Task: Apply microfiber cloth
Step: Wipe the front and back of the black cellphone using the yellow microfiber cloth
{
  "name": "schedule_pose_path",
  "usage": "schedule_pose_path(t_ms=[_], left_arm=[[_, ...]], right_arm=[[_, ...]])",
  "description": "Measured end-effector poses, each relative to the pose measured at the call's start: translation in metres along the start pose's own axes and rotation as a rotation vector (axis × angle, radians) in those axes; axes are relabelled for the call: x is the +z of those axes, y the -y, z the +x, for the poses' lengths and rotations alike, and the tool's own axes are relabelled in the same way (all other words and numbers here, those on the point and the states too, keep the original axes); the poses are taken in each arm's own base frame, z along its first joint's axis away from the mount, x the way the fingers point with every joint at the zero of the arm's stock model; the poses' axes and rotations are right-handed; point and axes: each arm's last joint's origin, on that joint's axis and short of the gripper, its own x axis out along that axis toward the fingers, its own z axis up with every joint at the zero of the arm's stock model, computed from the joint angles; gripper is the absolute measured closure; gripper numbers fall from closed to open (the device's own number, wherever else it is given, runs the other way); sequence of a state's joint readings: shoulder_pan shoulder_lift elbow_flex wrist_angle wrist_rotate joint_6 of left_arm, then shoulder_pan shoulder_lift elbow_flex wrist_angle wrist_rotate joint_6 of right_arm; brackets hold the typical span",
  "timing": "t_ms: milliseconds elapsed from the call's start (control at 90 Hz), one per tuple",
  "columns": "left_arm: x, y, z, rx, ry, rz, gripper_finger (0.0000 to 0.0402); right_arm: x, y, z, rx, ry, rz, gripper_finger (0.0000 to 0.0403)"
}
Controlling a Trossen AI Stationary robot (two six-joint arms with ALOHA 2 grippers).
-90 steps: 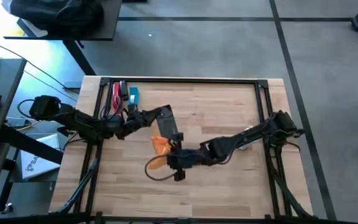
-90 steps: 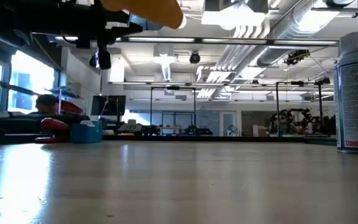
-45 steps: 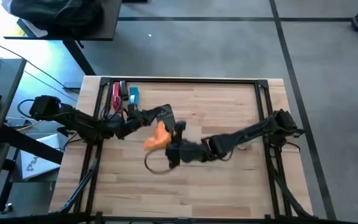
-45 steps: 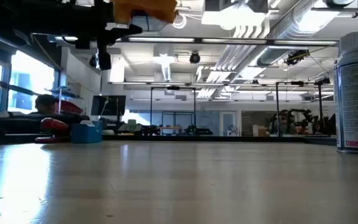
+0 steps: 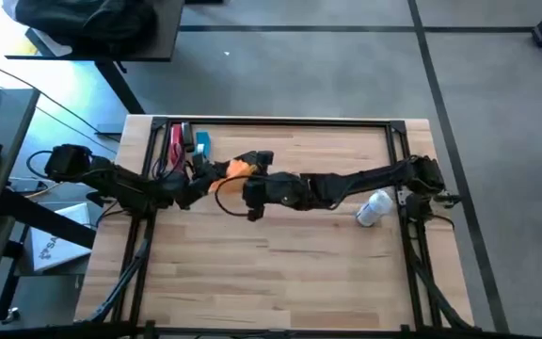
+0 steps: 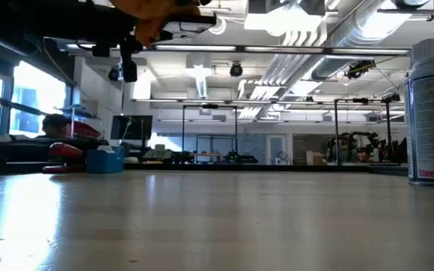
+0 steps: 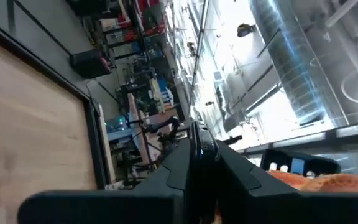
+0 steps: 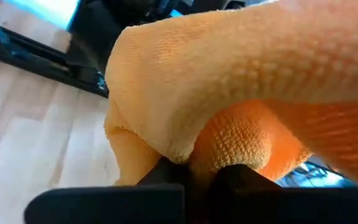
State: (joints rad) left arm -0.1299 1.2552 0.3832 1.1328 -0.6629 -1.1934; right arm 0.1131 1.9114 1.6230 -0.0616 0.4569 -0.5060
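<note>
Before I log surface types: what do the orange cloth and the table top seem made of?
The orange cloth looks like soft knitted microfiber, matte: a fine waffle-like texture shows where it bunches in the right pincer. The table top looks like light wood planks with a slight sheen; grain and seams show.

The white spray can [image 6: 433,113] at the edge of the low view had small print all down its side, too tiny to read. A short red word sat near its bottom, but its letters could not be made out. Other lettering showed on the white box beside the table.
</note>
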Motion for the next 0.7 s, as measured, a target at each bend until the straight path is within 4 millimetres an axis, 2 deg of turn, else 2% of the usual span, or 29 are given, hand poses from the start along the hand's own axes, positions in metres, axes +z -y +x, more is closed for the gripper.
schedule_pose_path(t_ms=[122, 400, 578, 700], left_arm=[[-0.001, -0.001, 0.000, -0.009, -0.050, 0.010, 0.0376], [0.004, 0.003, 0.003, -0.038, 0.002, -0.032, 0.0376], [0.005, 0.004, 0.004, -0.047, 0.007, -0.035, 0.0376], [0.005, 0.003, 0.004, -0.037, 0.006, -0.023, 0.0376]], right_arm=[[0.000, -0.012, -0.004, 0.156, 0.019, -0.018, 0.0402], [0.007, -0.060, -0.031, 0.306, -0.066, -0.005, 0.0402], [0.015, -0.083, -0.055, 0.335, -0.099, 0.060, 0.0402], [0.030, -0.088, -0.079, 0.300, -0.054, 0.031, 0.0402]])
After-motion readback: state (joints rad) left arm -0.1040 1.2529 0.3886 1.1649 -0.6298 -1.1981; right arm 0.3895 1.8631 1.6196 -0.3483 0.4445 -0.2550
